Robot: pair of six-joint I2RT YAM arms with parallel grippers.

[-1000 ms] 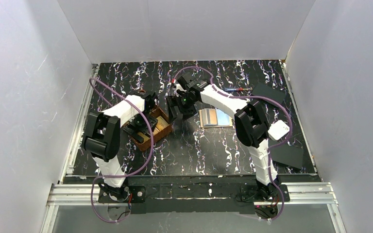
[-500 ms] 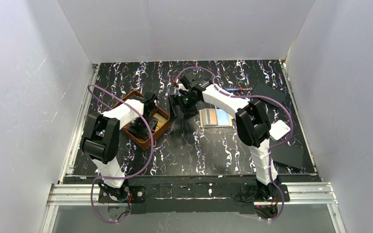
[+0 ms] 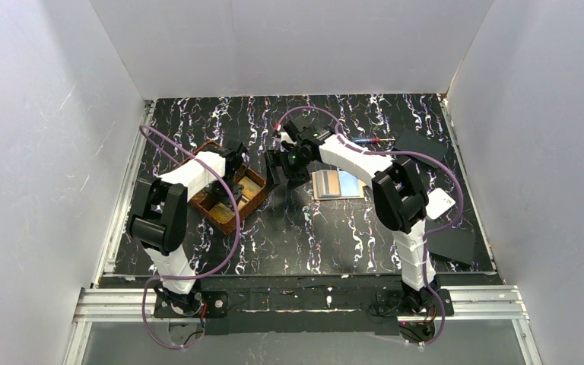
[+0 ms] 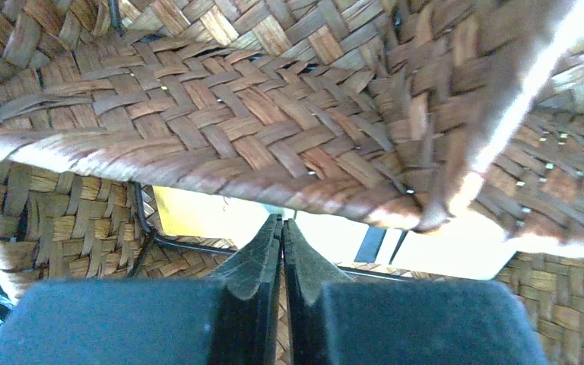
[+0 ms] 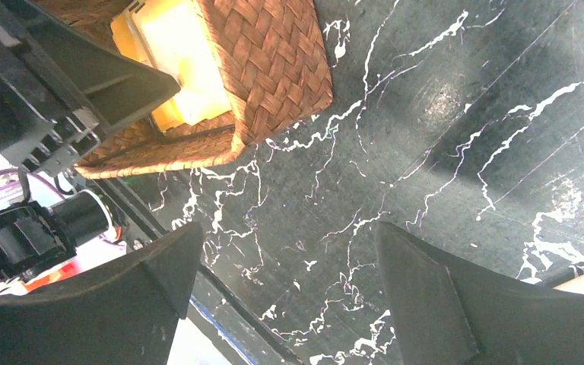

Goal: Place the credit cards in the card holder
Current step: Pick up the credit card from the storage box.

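Pale yellow credit cards (image 4: 198, 217) lie on the floor of a brown woven tray (image 3: 201, 199); in the right wrist view the cards (image 5: 171, 53) glow in one compartment. My left gripper (image 4: 282, 222) reaches down into that tray, and from above the left gripper (image 3: 224, 190) sits over its middle. Its jaws are pressed together just above the cards, and no card shows between them. The card holder (image 3: 337, 184) lies open on the table to the right of the tray. My right gripper (image 3: 285, 169) hangs open between tray and holder, over bare table (image 5: 287, 236).
The tray's woven wall (image 4: 220, 129) fills most of the left wrist view. Flat black plates lie at the far right (image 3: 420, 144) and near right (image 3: 453, 245). A white box (image 3: 441, 203) sits beside the right arm. White walls enclose the table.
My left gripper has gone from open to shut inside the tray. The tray has shifted a little under it. The right gripper has barely moved and stays open.
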